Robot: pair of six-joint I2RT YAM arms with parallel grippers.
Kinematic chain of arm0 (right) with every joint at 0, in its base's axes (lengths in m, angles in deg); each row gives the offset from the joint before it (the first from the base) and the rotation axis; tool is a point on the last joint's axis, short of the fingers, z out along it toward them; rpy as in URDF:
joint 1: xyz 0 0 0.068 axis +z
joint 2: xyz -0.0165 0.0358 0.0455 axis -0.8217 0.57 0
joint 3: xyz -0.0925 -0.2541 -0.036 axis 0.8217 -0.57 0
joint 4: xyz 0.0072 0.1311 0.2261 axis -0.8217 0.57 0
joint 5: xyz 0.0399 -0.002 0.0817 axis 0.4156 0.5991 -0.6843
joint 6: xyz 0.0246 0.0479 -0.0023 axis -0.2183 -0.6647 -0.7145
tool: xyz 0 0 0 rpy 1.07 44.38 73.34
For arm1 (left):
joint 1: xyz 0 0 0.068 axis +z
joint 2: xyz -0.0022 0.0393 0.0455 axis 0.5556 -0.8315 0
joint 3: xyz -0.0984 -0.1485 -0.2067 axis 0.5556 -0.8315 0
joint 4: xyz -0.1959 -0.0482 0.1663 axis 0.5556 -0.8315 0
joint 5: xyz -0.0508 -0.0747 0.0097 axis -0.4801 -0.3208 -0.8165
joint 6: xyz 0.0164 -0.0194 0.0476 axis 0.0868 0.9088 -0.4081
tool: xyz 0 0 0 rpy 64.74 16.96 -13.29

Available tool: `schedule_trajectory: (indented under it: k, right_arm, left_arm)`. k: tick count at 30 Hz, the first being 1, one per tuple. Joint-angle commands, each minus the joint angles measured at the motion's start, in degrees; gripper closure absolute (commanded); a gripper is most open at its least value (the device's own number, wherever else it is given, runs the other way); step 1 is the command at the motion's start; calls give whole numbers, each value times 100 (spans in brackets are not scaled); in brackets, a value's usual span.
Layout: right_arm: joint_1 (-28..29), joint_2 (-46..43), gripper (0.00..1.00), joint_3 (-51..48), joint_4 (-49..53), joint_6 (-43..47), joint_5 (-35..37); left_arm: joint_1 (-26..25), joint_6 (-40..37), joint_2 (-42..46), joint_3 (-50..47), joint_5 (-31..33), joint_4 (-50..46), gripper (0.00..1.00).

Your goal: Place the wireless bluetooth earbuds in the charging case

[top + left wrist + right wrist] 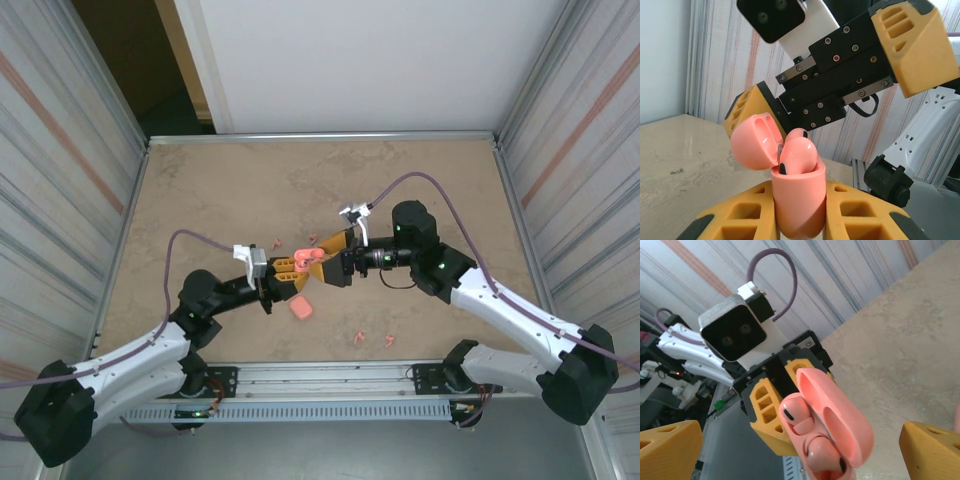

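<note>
From above, two loose earbuds (357, 338) lie nearest the arm bases on the bench (200, 190). A second case (301, 309) rests just behind them to the left. Mid-bench, the left gripper (297, 266) holds the charging case (306, 257), and the right gripper (335, 262) faces it at close range. Past them, two more pink pieces (275, 240) sit on the stone-patterned top.

That view is too small to show the inside of the case, but the wrist cameras do. The left wrist view shows the left arm's yellow fingers (735, 215) pinching the case body from both sides. The case stands upright with its lid (752, 142) swung open to the left, and a rounded earbud head rises above the rim. The right wrist view looks into the open case, where two earbuds (797, 417) sit side by side. The right arm's fingers (670, 442) are spread wide at the frame edges, apart from the case.
</note>
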State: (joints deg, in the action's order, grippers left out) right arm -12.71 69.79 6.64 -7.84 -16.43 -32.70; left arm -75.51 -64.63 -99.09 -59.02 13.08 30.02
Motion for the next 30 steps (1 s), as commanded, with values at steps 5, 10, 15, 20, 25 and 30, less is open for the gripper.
schedule_trajectory:
  k: [5, 10, 15, 20, 25, 30]
  right_arm:
    - [63, -25, 4, 233, -106, 77, -255]
    - [66, -100, 6, 237, -54, 154, -262]
    - [78, -212, 7, 201, -35, 227, -273]
    - [77, -309, 10, 173, 20, 255, -290]
    - [82, -400, 13, 120, 92, 289, -230]
    - [76, -473, 13, 133, 281, 383, -83]
  left_arm:
    - [-25, -100, 46, 187, 10, 8, 100]
    - [-25, -170, 29, 199, 95, -136, 100]
    - [-25, -187, -24, 203, 151, -168, 100]
    - [-25, -189, -99, 204, 215, -169, 100]
    - [-25, -171, -147, 203, 292, -144, 100]
    - [-25, -167, -147, 201, 283, -124, 100]
